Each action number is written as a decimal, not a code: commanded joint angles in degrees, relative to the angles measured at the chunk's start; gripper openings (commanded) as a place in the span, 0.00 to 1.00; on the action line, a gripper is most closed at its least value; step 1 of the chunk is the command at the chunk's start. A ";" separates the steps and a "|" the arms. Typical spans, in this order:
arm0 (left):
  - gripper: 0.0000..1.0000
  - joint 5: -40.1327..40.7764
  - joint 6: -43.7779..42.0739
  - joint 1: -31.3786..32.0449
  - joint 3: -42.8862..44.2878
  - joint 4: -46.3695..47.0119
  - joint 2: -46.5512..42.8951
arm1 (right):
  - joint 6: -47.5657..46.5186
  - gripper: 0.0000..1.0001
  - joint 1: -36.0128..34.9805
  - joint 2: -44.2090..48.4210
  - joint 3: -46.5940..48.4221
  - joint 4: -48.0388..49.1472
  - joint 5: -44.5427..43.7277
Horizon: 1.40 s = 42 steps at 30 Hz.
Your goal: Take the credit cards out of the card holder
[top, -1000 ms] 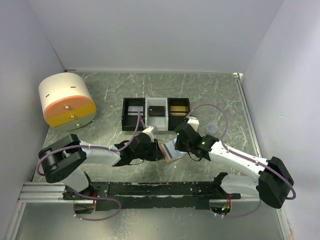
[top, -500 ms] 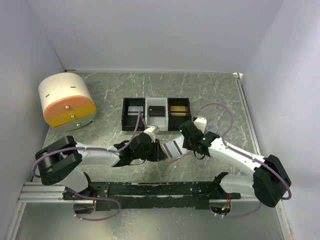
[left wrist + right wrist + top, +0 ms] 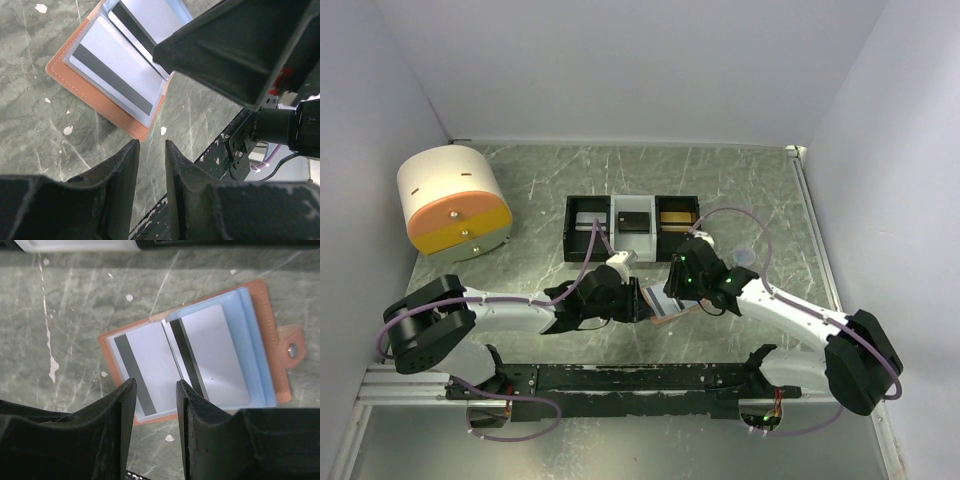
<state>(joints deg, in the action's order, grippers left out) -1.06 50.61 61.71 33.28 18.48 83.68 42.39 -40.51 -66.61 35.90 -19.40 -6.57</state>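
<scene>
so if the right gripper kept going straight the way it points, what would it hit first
Most likely the open card holder: the right gripper points at it, lined up with the card on the left in its wrist view, near the fold. Nothing shows in between, though depth is unclear.

Robotics lab test cell: 2 arms (image 3: 510, 310) stand bolted to a metal rail (image 3: 405, 383) at the edge of a marbled table (image 3: 740, 180), boxed in by white walls (image 3: 620, 70).

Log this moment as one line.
card holder open flat on table | two cards inside | left gripper open, empty, beside holder | right gripper open, empty, above holder
</scene>
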 commanded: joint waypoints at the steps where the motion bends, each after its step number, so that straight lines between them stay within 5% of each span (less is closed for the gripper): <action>1: 0.39 0.53 0.30 0.52 1.52 -0.19 -0.13 | -1.82 0.38 0.24 -2.05 -1.84 4.73 5.66; 23: 0.45 4.02 1.64 0.51 -0.86 -3.81 -6.61 | -1.87 0.35 0.32 -3.37 -2.53 5.62 6.88; 42: 0.47 2.91 1.57 0.54 4.33 -7.49 -1.14 | 1.38 0.34 0.63 -6.28 -9.64 7.69 4.50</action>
<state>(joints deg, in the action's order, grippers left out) 1.89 52.51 61.78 33.78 12.95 81.89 42.24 -40.29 -73.23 29.56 -11.27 -2.09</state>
